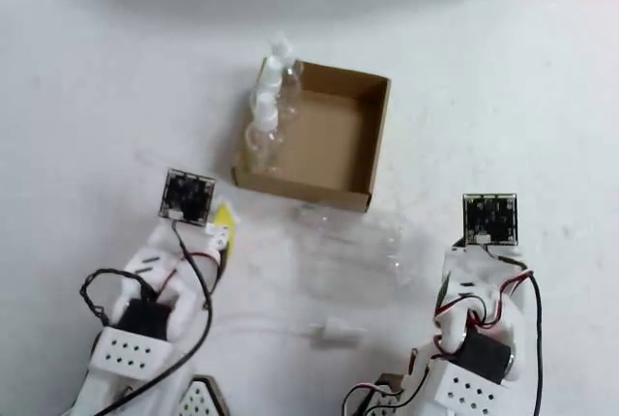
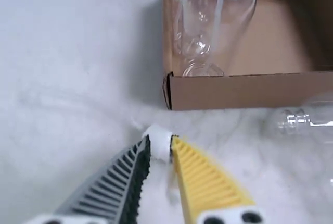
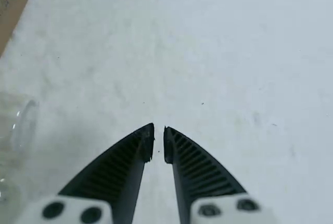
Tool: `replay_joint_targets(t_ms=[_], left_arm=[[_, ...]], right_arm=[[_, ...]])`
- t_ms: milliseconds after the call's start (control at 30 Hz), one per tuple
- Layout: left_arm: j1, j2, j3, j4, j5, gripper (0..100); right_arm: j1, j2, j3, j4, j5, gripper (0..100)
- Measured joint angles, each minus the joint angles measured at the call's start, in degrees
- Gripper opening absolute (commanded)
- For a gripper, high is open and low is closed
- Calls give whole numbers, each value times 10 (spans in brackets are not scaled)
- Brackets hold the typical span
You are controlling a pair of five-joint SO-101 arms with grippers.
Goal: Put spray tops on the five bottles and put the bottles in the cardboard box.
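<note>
Closest up, pinched at the very tips of the left tool (image 2: 160, 145), between its grey and yellow fingers: a small white spray top (image 2: 157, 139), held tight over the white table (image 2: 62, 52). Just past those tips, the near corner of the cardboard box (image 2: 244, 91), open at the top. Inside it, against the wall on the left arm's side, clear capped bottles (image 2: 208, 21), with a dip tube visible through the glassy plastic. From above, white tops toward the far corner of the box; exact count hard to tell.

On the table in front of the box, between the two arms, an uncapped clear bottle (image 1: 363, 237) lying on its side, its neck also visible from the left wrist. Nearer the arms' bases, a loose spray top (image 1: 334, 331) flat on the table, well apart from either tool.

On the other side, the right tool (image 3: 158, 143): black fingers closed down to a thin slit, nothing between them, low over bare table, beside the lying bottle.
</note>
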Motion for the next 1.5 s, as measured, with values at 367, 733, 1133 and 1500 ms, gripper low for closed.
replay_joint_targets(t_ms=[367, 733, 1133, 1500], left_arm=[[8, -44, 0, 128, -130, 72], [24, -46, 0, 145, -155, 72], [26, -46, 0, 145, -155, 72], [19, -46, 0, 140, -155, 72]], right_arm=[[1, 344, -181, 55, 0, 15], [-12, 605, -311, 171, 62, 15], [-153, 605, -298, 155, 23, 15], [-332, 605, -298, 120, -35, 15]])
